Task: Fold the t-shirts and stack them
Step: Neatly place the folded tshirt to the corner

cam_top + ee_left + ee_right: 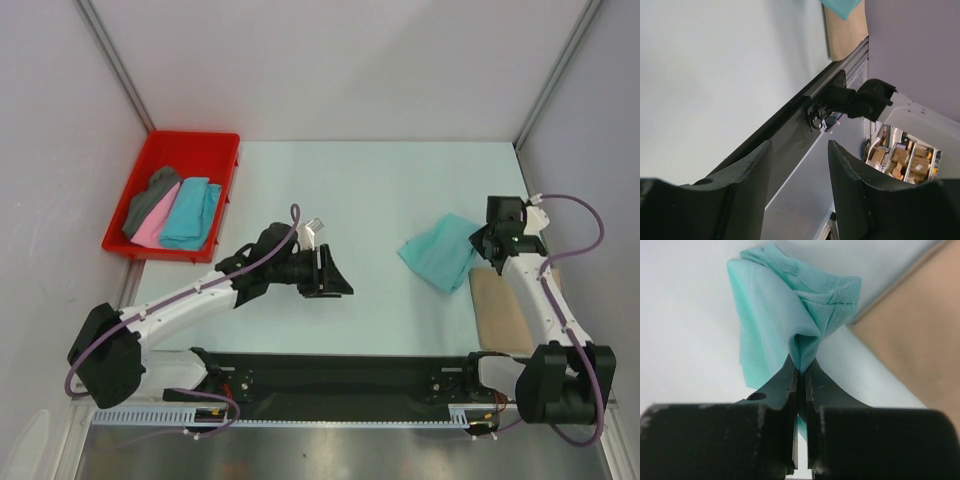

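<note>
The right gripper [801,365] pinches a bunched edge of the mint green t-shirt [775,305], held up over the desk [380,190] just beside the tan t-shirt [500,305], probably for stacking; the left gripper [799,150] is spread, empty.

The left arm reaches forward, the left gripper [799,150] lying on its side with fingers spread apart, while the right arm's right gripper [801,367] is clamped tight on the mint green t-shirt [770,310] at its fingertips.
</note>
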Tool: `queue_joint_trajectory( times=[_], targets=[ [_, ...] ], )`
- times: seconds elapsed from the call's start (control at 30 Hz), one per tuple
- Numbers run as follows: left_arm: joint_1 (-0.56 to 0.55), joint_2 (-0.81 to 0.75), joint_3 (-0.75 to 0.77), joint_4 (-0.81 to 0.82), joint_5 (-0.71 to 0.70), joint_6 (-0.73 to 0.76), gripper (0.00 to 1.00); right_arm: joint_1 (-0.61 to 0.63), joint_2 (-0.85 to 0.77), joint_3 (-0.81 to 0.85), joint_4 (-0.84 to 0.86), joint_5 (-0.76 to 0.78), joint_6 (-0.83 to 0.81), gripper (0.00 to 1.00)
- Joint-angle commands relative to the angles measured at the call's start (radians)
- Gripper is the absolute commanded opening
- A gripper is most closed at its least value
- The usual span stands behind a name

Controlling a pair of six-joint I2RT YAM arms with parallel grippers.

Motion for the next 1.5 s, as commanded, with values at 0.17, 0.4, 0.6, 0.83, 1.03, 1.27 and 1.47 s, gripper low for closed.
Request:
queue_joint_trajectory(
  times=[0.17,0.4,0.6,0.83,1.03,1.27,1.47],
  targets=[
    [0.050,-0.058,-0.034,-0.033,0.122,0.096,0.53,-0.052,-0.122,0.045,-0.168,0.229,0.022,0.00],
    [0.073,-0.045,-0.035,-0.028,0.166,0.103,0.53,-0.086,-0.128,0.111,-0.194,0.259,-0.034,0.00],
    [0.085,-0.030,-0.035,-0.021,0.185,0.106,0.53,-0.151,-0.084,0.206,-0.215,0.250,-0.082,0.00],
    [0.104,-0.019,-0.035,-0.013,0.219,0.110,0.53,-0.160,-0.102,0.237,-0.219,0.254,-0.105,0.00],
    [0.119,-0.013,-0.034,-0.007,0.232,0.111,0.53,-0.183,-0.105,0.306,-0.275,0.257,-0.147,0.00],
    [0.125,0.008,-0.043,0.019,0.257,0.099,0.53,-0.258,-0.124,0.281,-0.275,0.182,-0.196,0.00],
    [0.127,0.018,-0.035,0.021,0.266,0.103,0.53,-0.302,-0.136,0.224,-0.277,0.144,-0.193,0.00]
  ],
)
